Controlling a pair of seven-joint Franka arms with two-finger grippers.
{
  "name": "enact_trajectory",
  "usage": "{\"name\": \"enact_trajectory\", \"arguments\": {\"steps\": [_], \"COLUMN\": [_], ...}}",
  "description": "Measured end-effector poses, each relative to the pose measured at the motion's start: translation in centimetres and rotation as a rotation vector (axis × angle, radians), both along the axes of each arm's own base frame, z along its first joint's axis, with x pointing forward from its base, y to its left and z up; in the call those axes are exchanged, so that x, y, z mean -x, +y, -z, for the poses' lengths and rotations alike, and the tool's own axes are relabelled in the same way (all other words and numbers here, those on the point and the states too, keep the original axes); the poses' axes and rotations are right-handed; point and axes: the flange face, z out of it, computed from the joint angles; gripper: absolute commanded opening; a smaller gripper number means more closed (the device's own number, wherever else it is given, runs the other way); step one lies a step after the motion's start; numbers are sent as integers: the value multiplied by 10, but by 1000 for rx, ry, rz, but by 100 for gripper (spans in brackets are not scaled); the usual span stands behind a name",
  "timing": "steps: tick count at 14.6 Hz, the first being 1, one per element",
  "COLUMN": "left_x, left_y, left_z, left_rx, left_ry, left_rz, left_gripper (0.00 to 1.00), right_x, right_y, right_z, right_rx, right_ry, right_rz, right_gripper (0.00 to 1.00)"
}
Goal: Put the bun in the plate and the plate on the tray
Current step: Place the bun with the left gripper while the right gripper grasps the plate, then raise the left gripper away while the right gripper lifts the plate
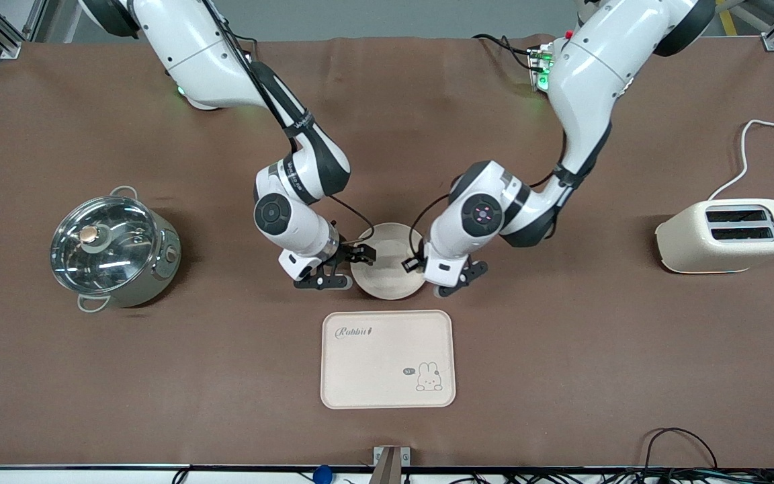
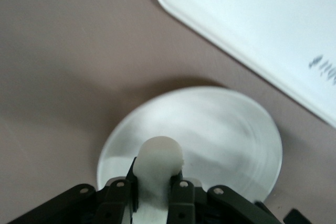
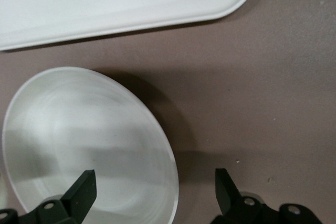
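Bun: gripped in the left hand, over the plate rim. Plate on bench, farther than tray. Right hand open astride the plate's edge. Step: bun placement; next, release into plate.

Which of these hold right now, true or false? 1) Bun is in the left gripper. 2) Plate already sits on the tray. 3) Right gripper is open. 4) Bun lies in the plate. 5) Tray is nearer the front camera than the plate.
1) True. The left gripper is shut on the bun, over the plate rim at the left arm's end.
2) False. The plate rests on the table, apart from the tray.
3) True. The right gripper has its fingers spread, straddling the plate's rim at the right arm's end.
4) False. The plate holds nothing; the bun is between the left gripper's fingers.
5) True. The tray lies nearer the front camera than the plate.
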Motion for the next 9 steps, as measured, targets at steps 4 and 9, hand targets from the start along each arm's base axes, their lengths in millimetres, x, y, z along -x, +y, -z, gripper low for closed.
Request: {"name": "enact_trajectory", "arguments": {"steps": [4,9], "left_x": [3,-2], "left_y": [-1,-3], "left_z": [34,29], "left_rx": [13,25], "left_ry": [10,-12], "left_rz": [-12,-30], "left_gripper": [81,100], "right_x": [0,6], "right_y": [-1,1], "right_z": [1,7], "right_rx": [2,12], "right_ry": [-2,7], "right_rz": [-1,-14], "right_gripper": [86,56]}}
